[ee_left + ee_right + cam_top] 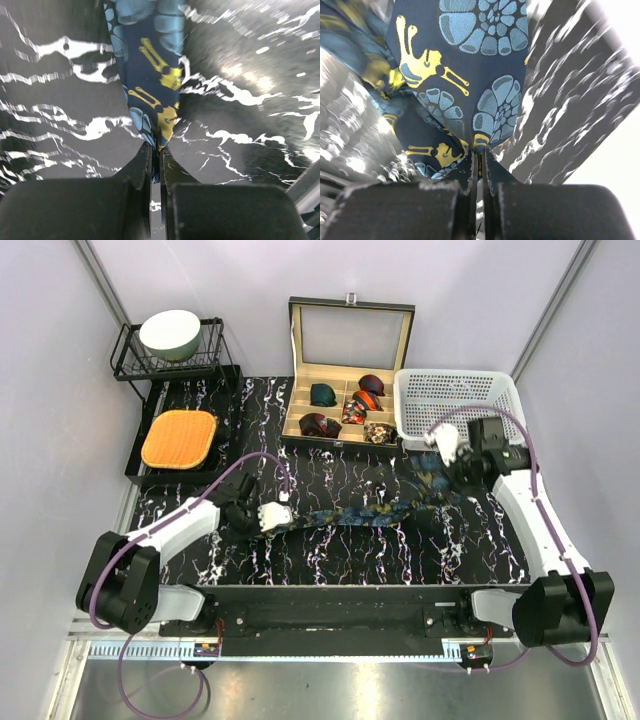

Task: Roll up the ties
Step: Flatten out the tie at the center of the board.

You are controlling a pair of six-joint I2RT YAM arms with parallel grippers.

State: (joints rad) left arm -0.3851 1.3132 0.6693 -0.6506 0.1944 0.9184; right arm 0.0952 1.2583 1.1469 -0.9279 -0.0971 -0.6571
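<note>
Navy tie [370, 510], one; green coil [322, 393], one.

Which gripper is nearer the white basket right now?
Right. The right gripper, shut on the wide end of the navy tie, is close by the near edge of the white basket; the left gripper pinches the narrow end, well away to the left.

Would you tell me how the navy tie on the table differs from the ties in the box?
The navy tie lies stretched out as a long strip; the rolled ties in the box are small coils. The navy tie is pinched at its ends by the left gripper and right gripper; the rolled ties sit untouched in compartments. All are fabric.
</note>
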